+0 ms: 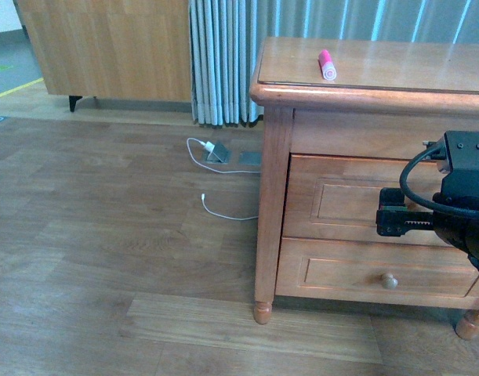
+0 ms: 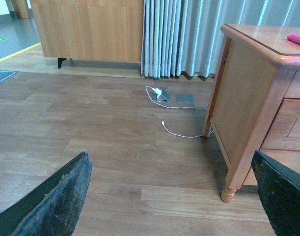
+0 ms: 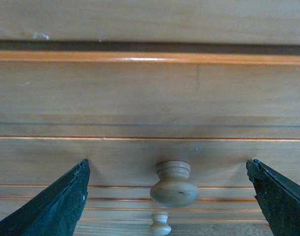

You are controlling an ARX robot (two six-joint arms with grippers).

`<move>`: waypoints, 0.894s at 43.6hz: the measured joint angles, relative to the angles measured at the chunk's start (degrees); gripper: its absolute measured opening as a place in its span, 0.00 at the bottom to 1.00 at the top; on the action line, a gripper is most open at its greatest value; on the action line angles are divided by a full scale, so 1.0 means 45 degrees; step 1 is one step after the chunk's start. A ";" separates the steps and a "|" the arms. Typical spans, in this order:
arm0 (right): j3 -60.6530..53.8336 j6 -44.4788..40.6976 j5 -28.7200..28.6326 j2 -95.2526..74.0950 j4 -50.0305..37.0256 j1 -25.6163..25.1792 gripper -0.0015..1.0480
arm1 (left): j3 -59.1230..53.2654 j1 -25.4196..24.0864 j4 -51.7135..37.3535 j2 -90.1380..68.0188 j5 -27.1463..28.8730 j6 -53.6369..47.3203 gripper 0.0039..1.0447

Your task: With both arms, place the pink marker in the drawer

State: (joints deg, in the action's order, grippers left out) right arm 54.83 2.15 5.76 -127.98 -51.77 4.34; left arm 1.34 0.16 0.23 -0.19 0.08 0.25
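Nearest the robot, the left hand (image 2: 170, 155) hangs low over the wooden floor, off to the side of the cabinet (image 2: 243, 113), its fingers spread wide with nothing between them. The right hand (image 3: 167, 163) faces the front of the drawer (image 1: 341, 200), likewise wide and empty, with the round pale knob (image 3: 174, 184) framed between its fingers but not gripped. The step in hand looks to be opening the drawer. To do it well, the right hand should centre on that knob, not the like one on the shallower drawer (image 1: 341, 270) below. It should then close on the narrow neck and pull straight out, so the grip does not slide off the rounded head. Farther back, the pink marker (image 1: 327, 64) lies on the counter (image 1: 396, 66) near its front edge, well apart from both hands and probably the left hand's to fetch. Beyond, a white cable (image 1: 223, 211) trails across the floor before the curtain (image 1: 223, 63).
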 joint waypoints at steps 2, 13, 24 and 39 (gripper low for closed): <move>0.0024 -0.0005 -0.0034 -0.0039 0.0000 -0.0010 0.92 | 0.0000 0.0000 0.0000 0.0000 0.0000 0.0000 0.94; 0.0141 -0.0005 -0.0121 -0.0146 0.0151 -0.0005 0.92 | 0.0000 0.0000 0.0000 0.0000 0.0000 0.0000 0.94; 0.0185 0.0005 -0.0097 -0.0165 0.0257 0.0010 0.92 | 0.0000 0.0000 0.0000 0.0000 0.0000 0.0000 0.94; 0.0296 -0.0087 -0.0010 -0.0364 0.0291 0.0019 0.56 | 0.0000 0.0000 0.0000 0.0000 0.0000 0.0000 0.94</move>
State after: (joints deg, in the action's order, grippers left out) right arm 56.16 1.76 5.72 -129.62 -50.46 4.43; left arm 1.34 0.16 0.23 -0.19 0.08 0.25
